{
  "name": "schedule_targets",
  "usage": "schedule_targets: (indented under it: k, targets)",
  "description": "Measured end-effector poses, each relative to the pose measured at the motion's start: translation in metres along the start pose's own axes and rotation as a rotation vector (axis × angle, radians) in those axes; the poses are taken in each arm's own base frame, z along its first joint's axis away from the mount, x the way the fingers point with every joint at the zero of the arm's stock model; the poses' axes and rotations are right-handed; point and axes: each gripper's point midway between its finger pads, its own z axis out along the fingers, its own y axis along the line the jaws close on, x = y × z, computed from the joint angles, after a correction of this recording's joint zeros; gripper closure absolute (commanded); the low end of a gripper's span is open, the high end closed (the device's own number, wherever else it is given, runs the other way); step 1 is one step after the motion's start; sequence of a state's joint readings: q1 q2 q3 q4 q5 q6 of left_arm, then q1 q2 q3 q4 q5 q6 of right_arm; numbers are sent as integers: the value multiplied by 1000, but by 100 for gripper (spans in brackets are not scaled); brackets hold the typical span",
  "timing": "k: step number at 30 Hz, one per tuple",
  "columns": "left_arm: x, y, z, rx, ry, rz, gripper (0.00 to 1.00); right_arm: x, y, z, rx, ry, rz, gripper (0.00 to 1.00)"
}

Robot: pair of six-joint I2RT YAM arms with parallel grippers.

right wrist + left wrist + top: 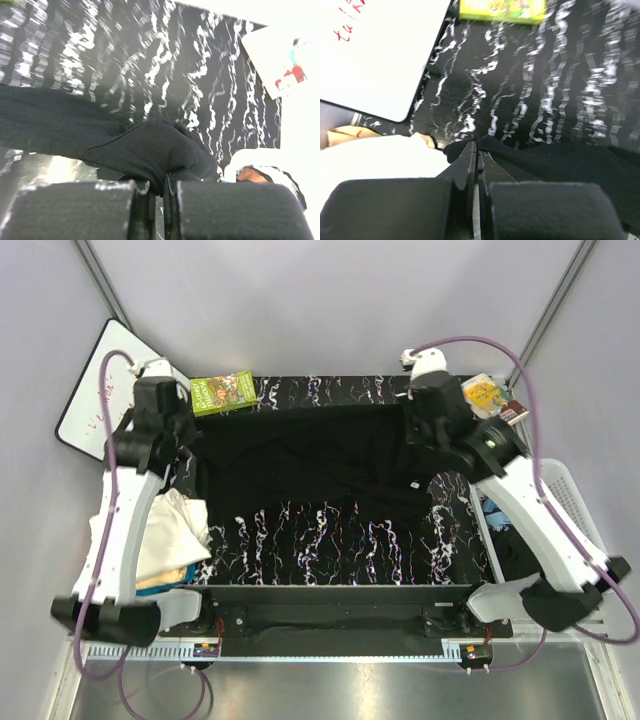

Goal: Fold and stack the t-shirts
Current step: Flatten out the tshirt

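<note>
A plain black t-shirt (pixel 320 465) is stretched across the far half of the marbled black-and-white table (pixel 330 540). My left gripper (pixel 188 445) is shut on its far left corner. In the left wrist view the gripper (pixel 477 146) pinches a fold of the black cloth (pixel 560 160). My right gripper (pixel 425 435) is shut on the far right corner. In the right wrist view the gripper (pixel 162 181) has bunched black cloth (pixel 150 145) over its tips. White and cream t-shirts (pixel 165 535) lie heaped at the table's left side.
A green book (pixel 223 392) lies at the far left of the table, beside a whiteboard (pixel 90 400) with red writing. A colourful card (pixel 490 395) sits at the far right. A white slatted basket (pixel 565 495) holding dark clothes stands on the right.
</note>
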State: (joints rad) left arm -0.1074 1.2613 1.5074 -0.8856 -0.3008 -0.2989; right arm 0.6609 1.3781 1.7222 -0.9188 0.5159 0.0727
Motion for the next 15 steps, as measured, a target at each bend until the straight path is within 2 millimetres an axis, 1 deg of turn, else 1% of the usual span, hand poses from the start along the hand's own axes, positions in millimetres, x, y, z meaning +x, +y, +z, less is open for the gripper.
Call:
schedule_targets:
  k: [3, 5, 6, 7, 9, 11, 14, 15]
  targets:
    - [-4, 0, -37, 69, -74, -28, 100, -12, -8, -38, -73, -70, 33, 100]
    - [-9, -1, -59, 111, -124, -39, 100, -20, -13, -60, -114, -104, 49, 100]
    - [-11, -2, -72, 138, -153, -41, 100, -28, -15, -75, -143, -131, 63, 100]
    - [-13, -3, -84, 160, -180, -45, 100, -30, -16, -78, -148, -139, 66, 100]
    - [-16, -3, -104, 200, -220, -51, 100, -37, -19, -91, -173, -163, 77, 100]
    - [-23, 0, -122, 222, -256, -61, 100, -40, -20, -98, -189, -180, 72, 100]
    - [-41, 1, -143, 240, -306, -72, 100, -42, -22, -99, -184, -191, 35, 100]
    - [-51, 1, -151, 247, -333, -77, 100, -43, -22, -96, -175, -193, 14, 100]
